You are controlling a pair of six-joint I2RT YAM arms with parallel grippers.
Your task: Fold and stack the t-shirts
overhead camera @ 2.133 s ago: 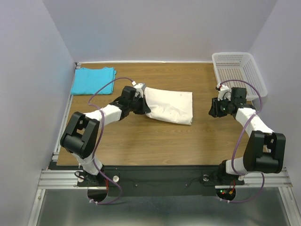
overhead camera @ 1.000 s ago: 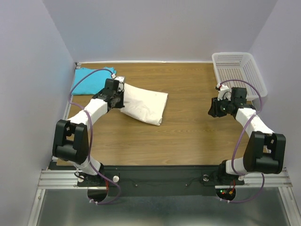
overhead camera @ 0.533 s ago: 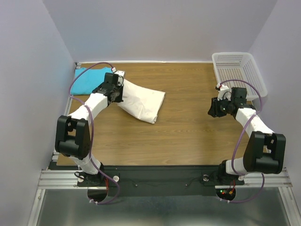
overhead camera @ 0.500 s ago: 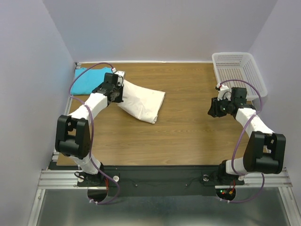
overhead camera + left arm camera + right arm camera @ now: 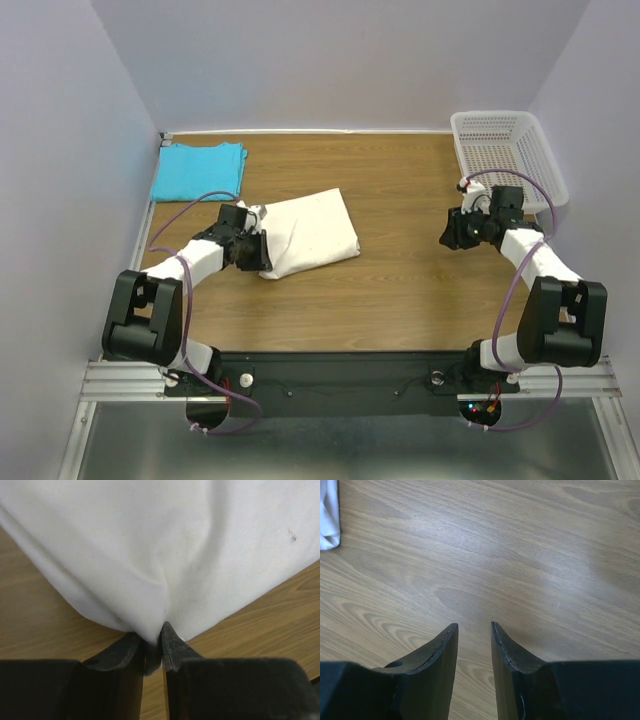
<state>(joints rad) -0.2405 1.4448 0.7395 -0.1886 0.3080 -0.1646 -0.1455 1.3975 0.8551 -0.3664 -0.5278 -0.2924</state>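
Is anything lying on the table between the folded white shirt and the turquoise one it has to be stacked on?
Nothing visible does. Only bare wooden table separates the folded cream-white cotton t-shirt from the folded turquoise cotton t-shirt in the far left corner. The left claw pinches the white shirt's edge.

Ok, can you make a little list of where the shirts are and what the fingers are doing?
white shirt: folded, left of middle
blue shirt: folded, far left corner, not under the white one
left fingers: pinching the white shirt's edge
right fingers: open, empty, over the table
basket: far right corner
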